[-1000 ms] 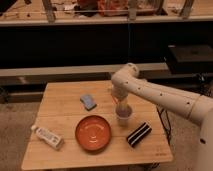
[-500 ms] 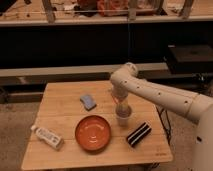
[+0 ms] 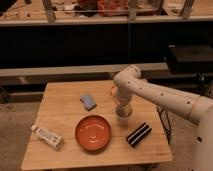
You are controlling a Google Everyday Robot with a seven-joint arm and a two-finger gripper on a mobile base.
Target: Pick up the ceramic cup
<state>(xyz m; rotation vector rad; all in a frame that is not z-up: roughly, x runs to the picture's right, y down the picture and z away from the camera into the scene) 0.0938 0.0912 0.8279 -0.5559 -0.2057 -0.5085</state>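
Note:
The ceramic cup (image 3: 124, 117) is small and whitish-grey and stands upright on the wooden table (image 3: 60, 102), right of the orange bowl (image 3: 93, 133). My gripper (image 3: 123, 106) hangs straight down from the white arm, directly over the cup and down at its rim. The arm reaches in from the right edge of the view. The lower part of the gripper hides part of the cup's rim.
A blue-grey sponge (image 3: 88, 101) lies left of the arm. A white bottle (image 3: 48, 136) lies near the table's front left corner. A black striped bar (image 3: 138, 134) lies right of the bowl. A dark shelf and counter stand behind the table.
The arm and gripper stay over the cup, with only a slight shift downward. The objects on the table have not moved.

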